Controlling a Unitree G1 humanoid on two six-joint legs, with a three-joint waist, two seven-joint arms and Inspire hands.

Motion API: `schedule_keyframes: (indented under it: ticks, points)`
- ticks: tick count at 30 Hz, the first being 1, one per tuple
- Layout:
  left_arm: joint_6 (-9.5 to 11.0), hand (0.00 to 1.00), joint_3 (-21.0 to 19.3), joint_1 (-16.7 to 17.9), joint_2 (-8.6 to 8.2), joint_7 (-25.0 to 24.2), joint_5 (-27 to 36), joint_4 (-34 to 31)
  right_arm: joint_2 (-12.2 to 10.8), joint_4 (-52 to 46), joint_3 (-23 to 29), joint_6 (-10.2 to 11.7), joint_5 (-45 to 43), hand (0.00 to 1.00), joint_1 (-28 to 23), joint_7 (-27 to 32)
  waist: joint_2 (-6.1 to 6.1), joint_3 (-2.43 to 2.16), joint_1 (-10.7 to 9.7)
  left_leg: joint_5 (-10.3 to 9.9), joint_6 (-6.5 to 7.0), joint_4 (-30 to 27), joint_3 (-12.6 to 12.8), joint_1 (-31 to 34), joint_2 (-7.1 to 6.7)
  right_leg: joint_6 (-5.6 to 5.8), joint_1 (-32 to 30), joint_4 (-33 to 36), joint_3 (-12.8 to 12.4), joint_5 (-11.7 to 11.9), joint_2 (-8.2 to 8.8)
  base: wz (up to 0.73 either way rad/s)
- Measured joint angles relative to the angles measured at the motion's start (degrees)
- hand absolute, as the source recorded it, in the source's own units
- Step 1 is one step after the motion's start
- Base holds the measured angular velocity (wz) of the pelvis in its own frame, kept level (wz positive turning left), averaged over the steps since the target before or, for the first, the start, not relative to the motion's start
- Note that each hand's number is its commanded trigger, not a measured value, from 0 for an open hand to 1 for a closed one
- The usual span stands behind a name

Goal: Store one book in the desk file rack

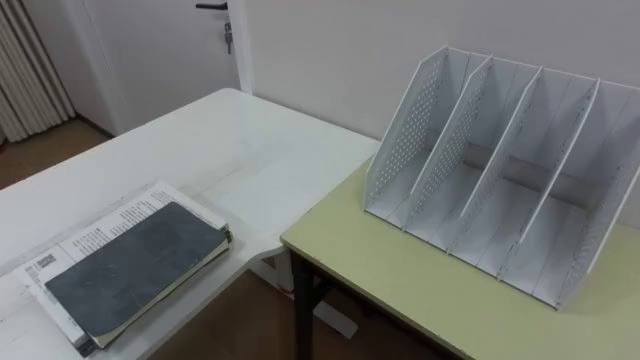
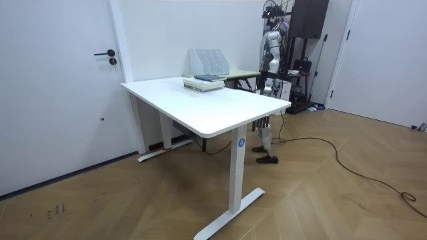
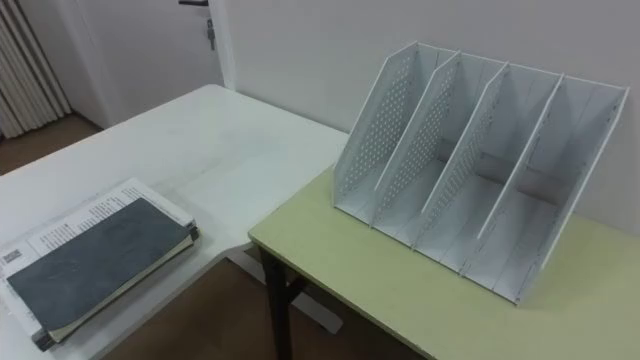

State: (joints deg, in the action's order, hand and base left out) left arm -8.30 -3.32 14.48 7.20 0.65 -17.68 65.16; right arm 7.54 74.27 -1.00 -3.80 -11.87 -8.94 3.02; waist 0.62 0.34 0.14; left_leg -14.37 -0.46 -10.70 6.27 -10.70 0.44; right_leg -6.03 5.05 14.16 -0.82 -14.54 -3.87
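Robot at the far corner of the white table [image 1: 235, 150], facing the rack [image 1: 505, 170]. Its hands [image 2: 265, 85] hang low beside its body in the room view, too small there to tell whether they are open or closed; neither appears to hold anything. The book [image 1: 135, 268], dark grey, lies flat on a printed white volume [image 1: 105, 225] near the table's edge, well apart from the rack. The rack stands on the green desk [image 1: 400, 290], with all four slots empty. No open strip of floor separates table and desk. Likely faults from this state, as judged from the room: (a) the book lies flush on the volume beneath, so a shallow grasp may lift both or drag the lower one toward the edge and off it; (b) a flat cover offers little purchase, and a weak pinch may let the book slip during the carry, most harmfully over the open corner in front of where table and desk meet, where it would fall to the floor; (c) the book must be turned on edge before entry, and a poor turn would strike a divider's front edge rather than pass between two; (d) the rack looks light and unfixed, so a hard push could slide it back or skew it on the desk.
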Motion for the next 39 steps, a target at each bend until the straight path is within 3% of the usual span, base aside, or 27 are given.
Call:
schedule_keyframes:
  ticks: [13, 16, 27, 39]
  points:
    - [0.5, 0.00, 0.1, -1.5, 0.01, 1.2, 0.1, 0.1, 0.0, 0.0, -0.1, 0.1, 0.6, 0.00, 0.6, 0.2, -0.14, 0.01, 0.0, 0.0, 0.00, 0.0, 0.0, -0.1, 0.04, -0.01, 0.2, -0.2, -0.1, 0.0, -0.03, 0.00]
    - [1.0, 0.00, -0.3, -1.8, 0.14, 1.9, 0.0, -2.8, 0.0, -0.4, -0.1, 0.3, 0.5, 0.00, 1.0, 0.8, -0.23, 0.04, -0.1, 0.0, 0.00, -0.1, 0.0, 0.1, 0.03, -0.02, 0.1, -0.2, -0.1, 0.0, -0.04, 0.00]
    - [7.7, 0.00, -0.9, -5.1, 0.18, 3.9, -0.5, -13.0, 1.2, -1.2, -0.1, 4.0, -0.7, 0.00, 1.0, 2.3, -1.25, 0.07, -0.6, 0.0, 0.00, 0.2, 1.2, 0.1, 0.01, 0.03, 0.1, -0.5, -0.7, 0.1, -0.08, -0.04]
    - [9.9, 0.00, 5.9, -6.0, 0.25, 3.9, -12.1, -23.2, 2.4, -2.7, -0.6, 5.8, -4.1, 0.00, 2.7, 3.1, -1.57, 0.22, -4.7, 0.0, -0.01, 0.8, 1.6, 0.0, -0.02, 0.02, 0.5, -0.7, -1.7, 0.2, -0.18, -0.03]
